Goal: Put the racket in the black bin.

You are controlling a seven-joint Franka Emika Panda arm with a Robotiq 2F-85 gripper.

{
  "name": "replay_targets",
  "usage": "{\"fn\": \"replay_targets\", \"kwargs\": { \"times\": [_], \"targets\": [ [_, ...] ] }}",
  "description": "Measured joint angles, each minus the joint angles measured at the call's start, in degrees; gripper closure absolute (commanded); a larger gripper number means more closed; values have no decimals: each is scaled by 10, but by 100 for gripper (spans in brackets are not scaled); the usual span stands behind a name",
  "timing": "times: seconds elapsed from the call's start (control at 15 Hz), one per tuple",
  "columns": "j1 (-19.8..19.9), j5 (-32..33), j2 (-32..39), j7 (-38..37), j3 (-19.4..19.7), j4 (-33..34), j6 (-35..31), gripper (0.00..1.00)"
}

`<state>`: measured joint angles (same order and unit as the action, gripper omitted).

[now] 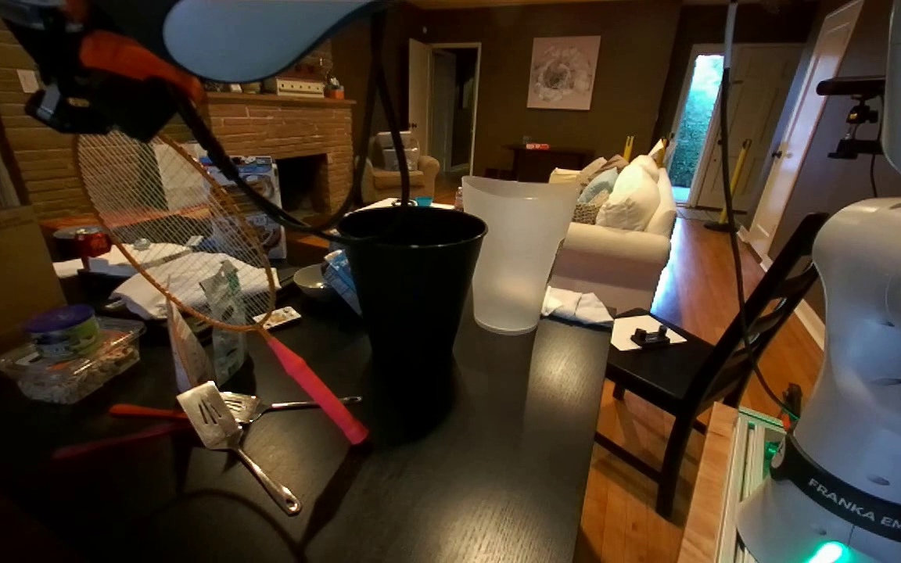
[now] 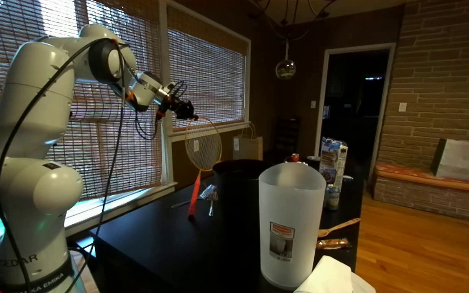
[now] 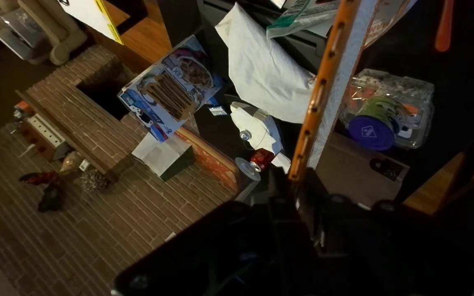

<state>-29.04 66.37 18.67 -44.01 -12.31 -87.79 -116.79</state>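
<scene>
While we look across the dark table (image 1: 489, 485), both exterior views show us two upright bins, close together: the black bin (image 1: 415, 305), whose depths we cannot see, and the frosted bin (image 2: 293, 207), with pale inner wall showing through its mouth. The racket (image 1: 285, 353) hangs outside them, tilted, head up, handle down near the black bin; whether its butt touches the tabletop we cannot tell. We see the gripper (image 3: 296, 181) clamped on the rim of the racket's head, its fingers parted only by the frame's thickness. In the wrist view stands a printed carton (image 3: 171, 92), its contents hidden. Next comes a clear plastic tub (image 1: 98, 374) holding something lumpy we cannot name; then a bowl (image 1: 310, 285), which a blue packet (image 1: 343, 283) overlaps, in it or beside it, we cannot tell which. A purple-lidded jar (image 3: 370, 129) rests on the tub, and last we find a red can (image 3: 263, 158), its inside out of sight.
</scene>
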Motion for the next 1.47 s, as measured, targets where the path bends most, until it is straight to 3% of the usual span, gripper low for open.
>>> {"fn": "replay_targets", "kwargs": {
  "times": [0.4, 1.47],
  "targets": [
    [7, 0, 0, 16, 0, 15, 0, 97],
    [9, 49, 0, 74, 12, 165, 33, 97]
  ]
}}
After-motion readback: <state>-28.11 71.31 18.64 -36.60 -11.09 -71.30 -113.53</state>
